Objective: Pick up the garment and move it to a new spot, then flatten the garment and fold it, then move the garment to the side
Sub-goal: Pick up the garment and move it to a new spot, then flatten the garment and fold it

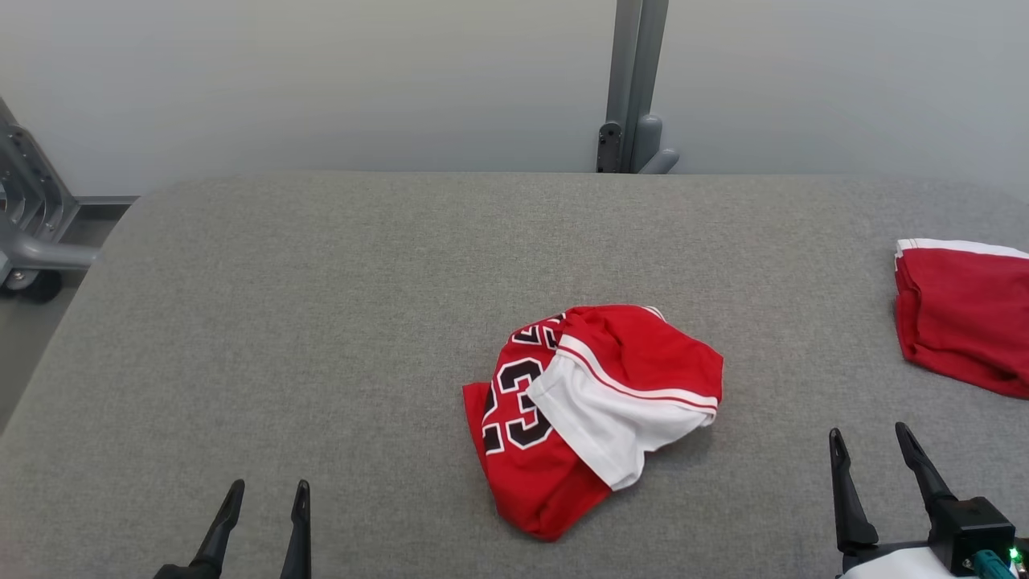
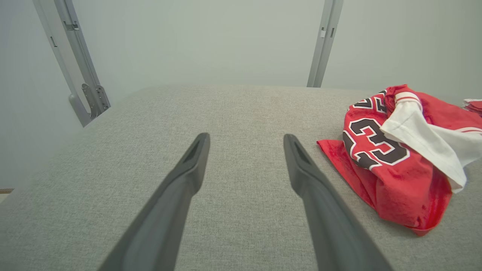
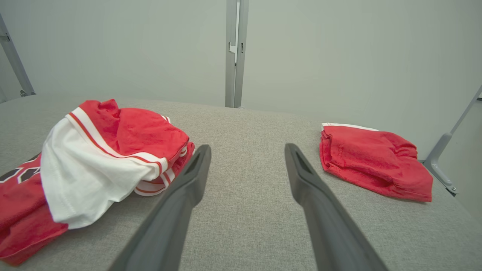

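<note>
The garment [image 1: 591, 414] is a red jersey with black-and-white numbers and a white sleeve, lying crumpled near the middle of the grey table [image 1: 321, 322]. In the left wrist view the garment [image 2: 399, 158] lies to the right of my fingers; in the right wrist view the garment [image 3: 94, 165] lies to their left. My left gripper [image 1: 265, 492] stands open at the lower left, well apart from the cloth. At the lower right, my right gripper [image 1: 870, 434] is open too, a short way right of the garment. Neither holds anything.
A second red garment [image 1: 961, 318], folded with a white edge, lies at the table's right edge, also seen as the folded red piece [image 3: 372, 160]. A grey metal post [image 1: 635, 88] stands behind the table; a frame [image 1: 32, 217] stands at the left.
</note>
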